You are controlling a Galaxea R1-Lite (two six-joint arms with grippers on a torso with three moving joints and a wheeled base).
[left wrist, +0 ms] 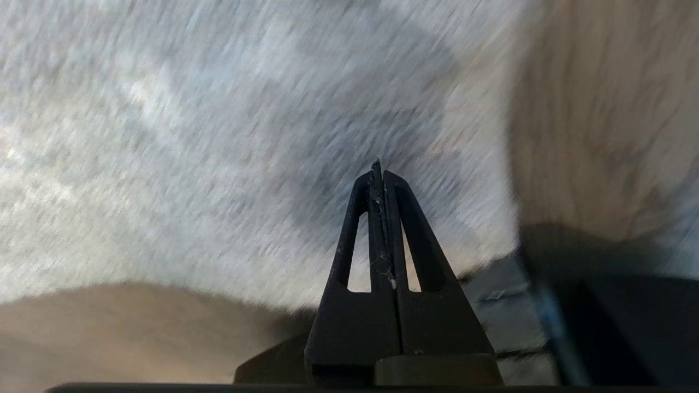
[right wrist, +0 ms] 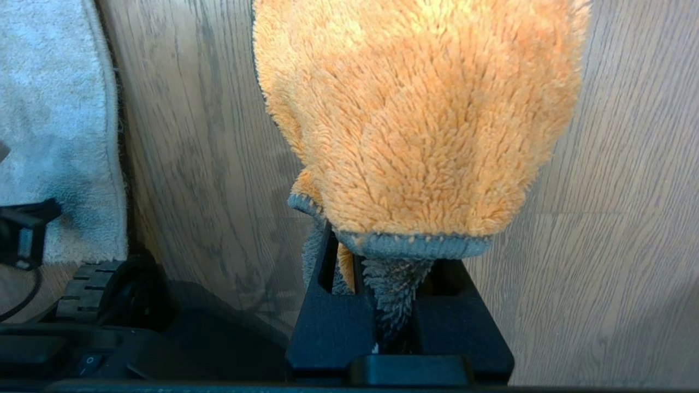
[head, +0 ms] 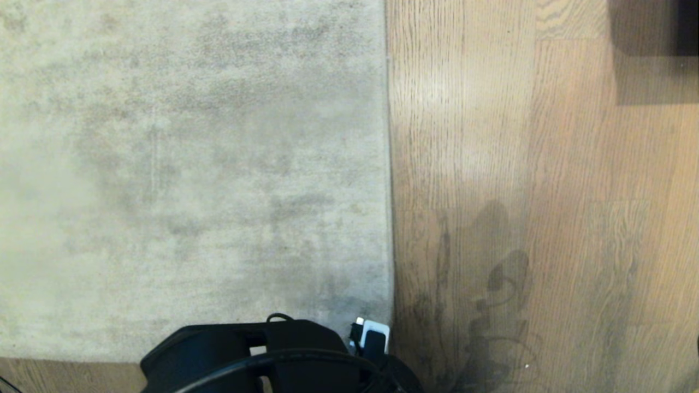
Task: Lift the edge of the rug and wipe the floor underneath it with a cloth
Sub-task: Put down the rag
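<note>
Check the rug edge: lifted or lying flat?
Flat. In the head view the rug edge runs straight along the floor, no backing showing. The left gripper hovers shut above the pile, holding nothing.

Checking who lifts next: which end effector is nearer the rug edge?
Left. The left end effector hovers shut over the rug by the rug edge; the right end effector, gripping the cloth, hangs over the floor, apart from it.

blurred: rug (left wrist: 218, 136) | cut off: cloth (right wrist: 415, 109) top edge
</note>
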